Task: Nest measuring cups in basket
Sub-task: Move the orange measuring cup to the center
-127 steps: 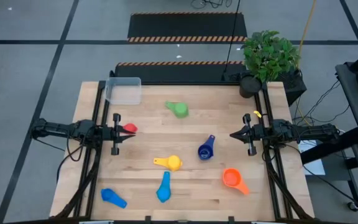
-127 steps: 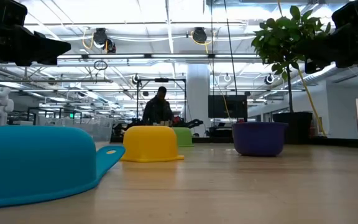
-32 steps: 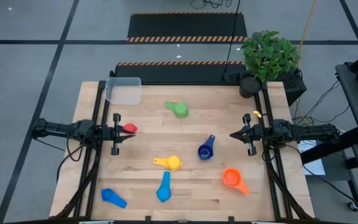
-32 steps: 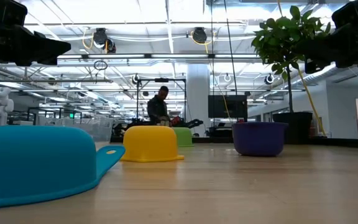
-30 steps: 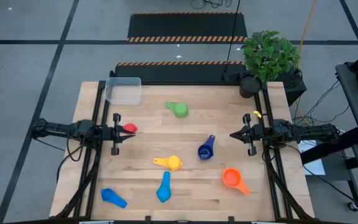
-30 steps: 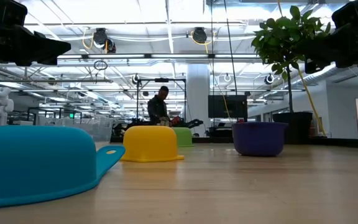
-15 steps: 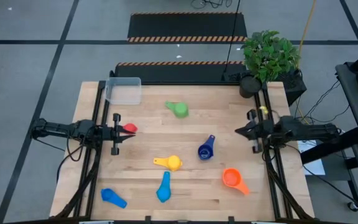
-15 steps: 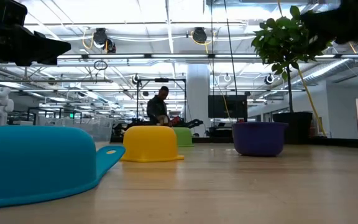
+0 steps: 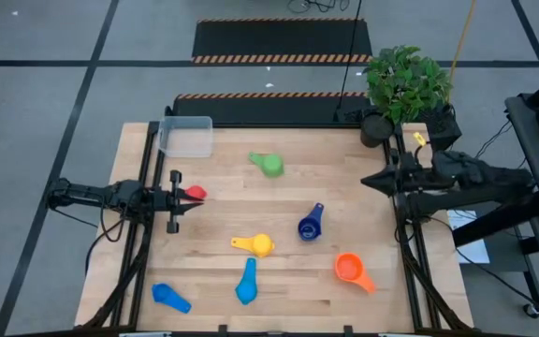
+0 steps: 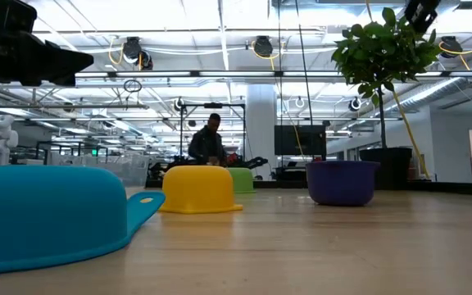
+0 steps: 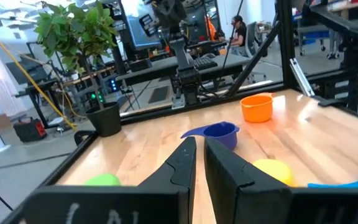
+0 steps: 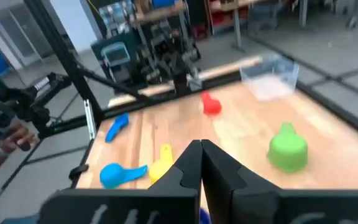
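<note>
Seven measuring cups lie apart on the wooden table in the high view: green (image 9: pixel 269 165), red (image 9: pixel 195 193), navy (image 9: pixel 310 223), yellow (image 9: pixel 255 245), orange (image 9: pixel 352 270) and two light blue ones (image 9: pixel 247 281) (image 9: pixel 169 297). The yellow cup (image 10: pixel 199 188) rests rim-down. The clear basket (image 9: pixel 187 136) stands at the far left corner. My left gripper (image 9: pixel 180 194) hovers shut at the left edge, beside the red cup. My right gripper (image 9: pixel 368 180), also shut, is raised at the right edge, apart from every cup.
A black plant pot (image 9: pixel 374 126) with a leafy plant (image 9: pixel 406 82) stands at the far right corner, close to my right arm. Black frame rails run along the left and right table edges. A person (image 10: pixel 210 141) stands far off in the room behind.
My right gripper has risen and swung toward the table's far edge, drawing back slightly to the right; in the low view it has gone up almost out of the picture. The cups and the basket have kept their places.
</note>
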`<state>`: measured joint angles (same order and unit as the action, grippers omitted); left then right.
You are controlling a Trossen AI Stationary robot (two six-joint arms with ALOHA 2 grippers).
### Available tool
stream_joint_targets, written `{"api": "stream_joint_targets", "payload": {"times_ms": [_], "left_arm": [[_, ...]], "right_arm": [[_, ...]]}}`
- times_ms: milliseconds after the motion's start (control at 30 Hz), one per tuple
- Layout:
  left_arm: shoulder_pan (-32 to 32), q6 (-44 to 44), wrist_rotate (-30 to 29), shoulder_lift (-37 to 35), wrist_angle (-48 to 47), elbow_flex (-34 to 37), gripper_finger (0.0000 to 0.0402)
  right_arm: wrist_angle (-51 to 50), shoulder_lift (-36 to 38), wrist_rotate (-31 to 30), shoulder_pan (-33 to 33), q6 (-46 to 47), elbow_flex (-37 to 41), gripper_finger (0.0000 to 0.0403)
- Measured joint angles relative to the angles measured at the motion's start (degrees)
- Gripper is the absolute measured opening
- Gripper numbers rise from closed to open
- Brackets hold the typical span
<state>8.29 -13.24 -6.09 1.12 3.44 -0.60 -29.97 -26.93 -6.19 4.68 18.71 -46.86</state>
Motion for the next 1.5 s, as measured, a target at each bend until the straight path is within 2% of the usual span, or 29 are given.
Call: {"api": "stream_joint_targets", "payload": {"times_ms": [133,300,467,567,667,867,1133,1300,1400,1500], "left_arm": [[0.00,1.72,0.02,0.01,1.00,0.00,0.0037],[-0.01,1.56,0.00,0.00,3.82,0.00,0.0037],[-0.02,0.36,-0.02,0.07,8.50,-0.06,0.0037],[-0.02,2.73,-0.04,2.33,6.61,-2.41,0.0037],[0.00,4.03,-0.31,7.96,1.68,-6.99,0.0037],[0.60,5.98,-2.99,26.00,-2.26,-21.66,0.0037],[3.44,8.91,-3.06,49.42,-9.09,-42.48,0.0037],[6.21,7.26,-3.08,58.18,-9.60,-49.78,0.0037],[8.01,6.09,-3.08,61.45,-10.10,-52.76,0.0037],[9.51,6.19,-3.07,63.29,-10.65,-54.38,0.0037]], "right_arm": [[-2.78,-8.79,-1.73,2.62,1.66,-4.81,0.0000],[-10.92,-18.63,-8.20,8.32,4.41,-10.95,0.0000],[-20.34,-26.13,-13.27,14.38,13.52,-15.60,0.0000],[-22.95,-29.50,-15.25,18.11,20.33,-15.90,0.0000],[-25.19,-32.59,-16.14,21.33,27.63,-15.90,0.0001],[-23.63,-36.54,-15.97,28.29,41.72,-15.95,0.0031],[-18.47,-43.93,-7.17,38.69,60.59,-15.97,0.0069],[-4.91,-49.06,-2.65,44.22,62.27,-15.97,0.0070],[2.19,-50.95,-5.36,46.25,64.48,-15.97,0.0070],[1.54,-52.62,-7.74,47.53,69.64,-17.08,0.0070]]}}
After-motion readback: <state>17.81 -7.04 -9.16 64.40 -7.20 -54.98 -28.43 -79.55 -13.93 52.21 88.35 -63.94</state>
